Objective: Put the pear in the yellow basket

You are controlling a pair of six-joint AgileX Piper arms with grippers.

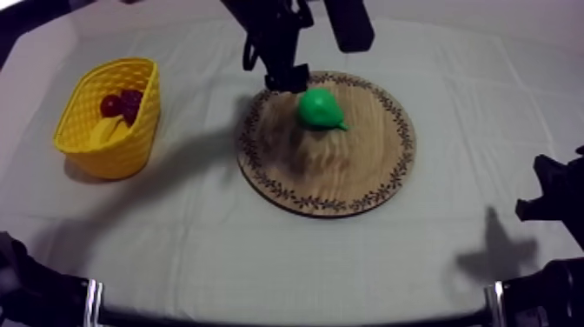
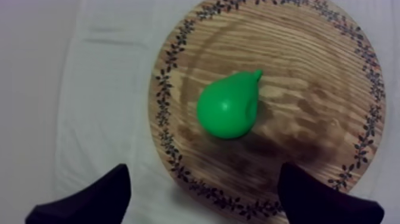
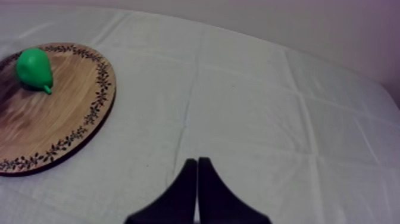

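Covering the table (image 1: 261,252) is a grey-white cloth. The round wooden board (image 1: 348,178) with a patterned rim sits mid-table, a bit toward the far edge. The yellow basket (image 1: 122,148) is near the table's left edge, well apart from the board, and holds a bunch of grapes (image 1: 132,101) and a small red fruit (image 1: 110,105).

The pear (image 1: 319,108) lies on its side on the far part of the board, inside the rim, with its stem end toward the table's right edge.

The left gripper (image 1: 287,78) hangs over the board's far rim just beside the pear. In the left wrist view the left gripper (image 2: 202,205) has its fingers (image 2: 89,199) wide apart with nothing between them, and the pear is not yet between them. The right gripper (image 3: 196,179) is pressed together into a wedge, low by the table's right edge.

The pear looks like smooth moulded plastic, so it is likely light, stiff and a bit slippery, and it may roll. Best hold is probably across the fat round belly, not the tapering neck, where the fingers could slide off.
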